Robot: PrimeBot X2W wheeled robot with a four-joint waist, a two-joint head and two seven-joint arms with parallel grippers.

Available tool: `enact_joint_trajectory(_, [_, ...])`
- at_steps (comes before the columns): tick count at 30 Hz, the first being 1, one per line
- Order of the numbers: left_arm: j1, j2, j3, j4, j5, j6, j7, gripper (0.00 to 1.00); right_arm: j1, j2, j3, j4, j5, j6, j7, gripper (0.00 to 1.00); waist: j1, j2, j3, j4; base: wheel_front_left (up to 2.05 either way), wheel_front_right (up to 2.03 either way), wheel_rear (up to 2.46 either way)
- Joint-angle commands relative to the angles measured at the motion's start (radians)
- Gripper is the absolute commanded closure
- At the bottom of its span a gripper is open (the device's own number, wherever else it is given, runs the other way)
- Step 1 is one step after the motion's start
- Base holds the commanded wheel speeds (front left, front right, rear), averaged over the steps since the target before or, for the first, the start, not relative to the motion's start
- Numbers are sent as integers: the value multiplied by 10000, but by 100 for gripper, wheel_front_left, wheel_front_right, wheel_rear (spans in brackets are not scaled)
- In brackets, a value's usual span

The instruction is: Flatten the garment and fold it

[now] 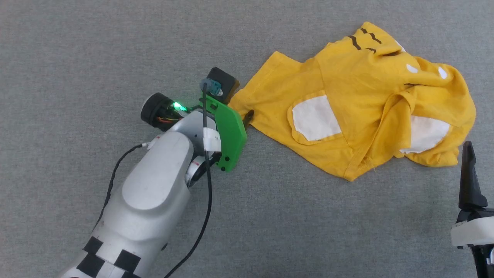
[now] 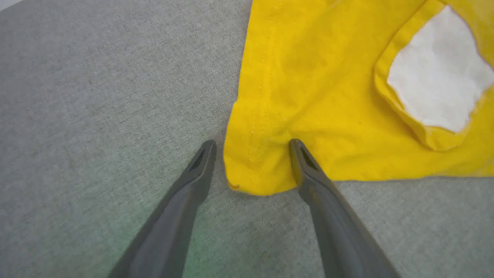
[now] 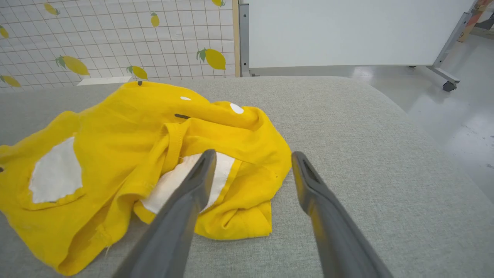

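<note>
Up close, my left end effector straddles a sleeve corner of the shirt, wide open, gripping nothing; my right end effector, likewise open and empty, hovers beside its crumpled far side.

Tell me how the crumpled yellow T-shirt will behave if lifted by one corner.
Probably floppy: the bright yellow cotton T-shirt lies in soft folds. Likely light, since its fabric looks thin. It may drag on the grey woven surface rather than slide.

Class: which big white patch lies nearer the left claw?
The fully visible patch, toward the left claw; the other patch sits partly under a fold.
</note>
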Motion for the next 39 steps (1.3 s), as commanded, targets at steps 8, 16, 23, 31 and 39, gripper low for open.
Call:
enact_joint_trajectory(8, [230,211,-533,483,-256,1,1251,100,-257,5,-17,164,56,-15,-120,0,0,0,-111,18,0,0,0])
enact_joint_trajectory(16, [946,48,261,-330,-1092,412,85,100,-139,5,-44,290,8,-15,-62,0,0,0,-927,448,0,0,0])
enact_joint_trajectory(23, [2982,563,1909,-2155,-2162,1506,-954,100,119,5,-59,273,-51,-15,140,0,0,0,-1585,822,0,0,0])
enact_joint_trajectory(31, [6490,1494,4345,-4709,-3440,2889,-1489,100,443,5,-72,252,-88,-15,421,0,0,0,-1907,1146,0,0,0])
enact_joint_trajectory(39, [8847,1686,5682,-5913,-3873,3602,-1904,100,803,5,-175,473,-156,-15,716,0,0,0,-2266,1631,0,0,0])
